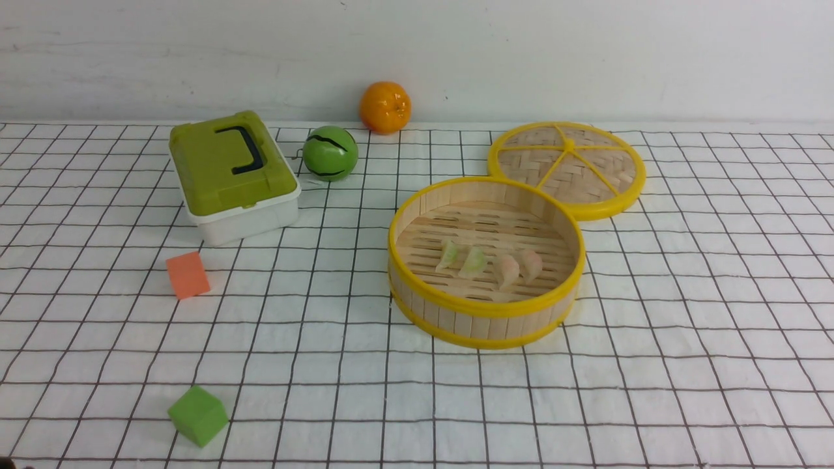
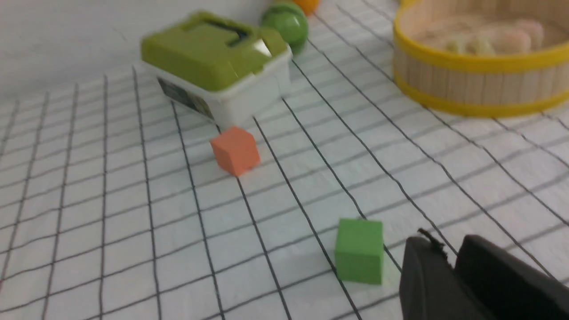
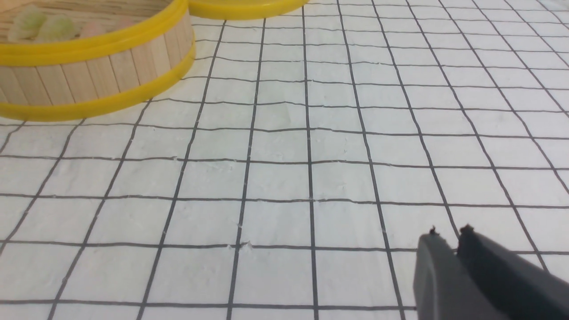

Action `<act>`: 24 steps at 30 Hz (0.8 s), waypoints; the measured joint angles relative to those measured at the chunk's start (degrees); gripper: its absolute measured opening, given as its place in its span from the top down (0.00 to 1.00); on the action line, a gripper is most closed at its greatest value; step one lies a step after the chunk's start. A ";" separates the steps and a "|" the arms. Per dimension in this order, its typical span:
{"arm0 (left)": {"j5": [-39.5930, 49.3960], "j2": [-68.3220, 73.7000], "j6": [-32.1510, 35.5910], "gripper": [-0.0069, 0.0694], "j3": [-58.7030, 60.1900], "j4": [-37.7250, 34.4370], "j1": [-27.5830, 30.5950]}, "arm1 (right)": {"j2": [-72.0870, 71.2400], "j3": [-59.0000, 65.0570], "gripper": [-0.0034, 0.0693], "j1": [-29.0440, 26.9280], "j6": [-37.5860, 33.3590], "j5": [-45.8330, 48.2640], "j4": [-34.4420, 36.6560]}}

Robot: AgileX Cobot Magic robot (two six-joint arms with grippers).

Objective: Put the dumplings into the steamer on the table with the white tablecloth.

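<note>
The steamer (image 1: 485, 309), a round bamboo basket with yellow rims, stands right of centre on the table's white tablecloth (image 1: 684, 326). Side by side on its slatted floor lie two pale green dumplings (image 1: 473, 262) and two pink ones (image 1: 507, 270). Only a dark tip of my left arm shows in the front view, at the bottom left corner. In the left wrist view my left gripper (image 2: 446, 249) hangs over the cloth beside a green cube (image 2: 359, 250), its jaws together and empty. In the right wrist view my right gripper (image 3: 449, 233) is over bare cloth, well away from the steamer (image 3: 95, 66), jaws together and empty.
The flat woven lid (image 1: 567, 166) lies behind the steamer, touching it. A green-lidded white box (image 1: 231, 172), a green ball (image 1: 330, 153) and an orange (image 1: 385, 107) sit at the back left. An orange cube (image 1: 187, 275) and a green cube (image 1: 198, 415) lie front left.
</note>
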 joint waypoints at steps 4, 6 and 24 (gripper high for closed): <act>-4.72 -0.14 0.00 0.89 2.87 -3.94 8.77 | 0.00 0.00 0.85 -0.05 0.00 0.00 0.00; -6.42 -0.14 0.00 0.93 4.82 -6.83 13.81 | 0.00 0.00 0.84 -0.06 0.00 0.00 0.00; -2.01 -0.14 5.64 0.93 8.24 -16.69 20.07 | 0.00 0.00 0.81 -0.06 -0.07 0.00 0.00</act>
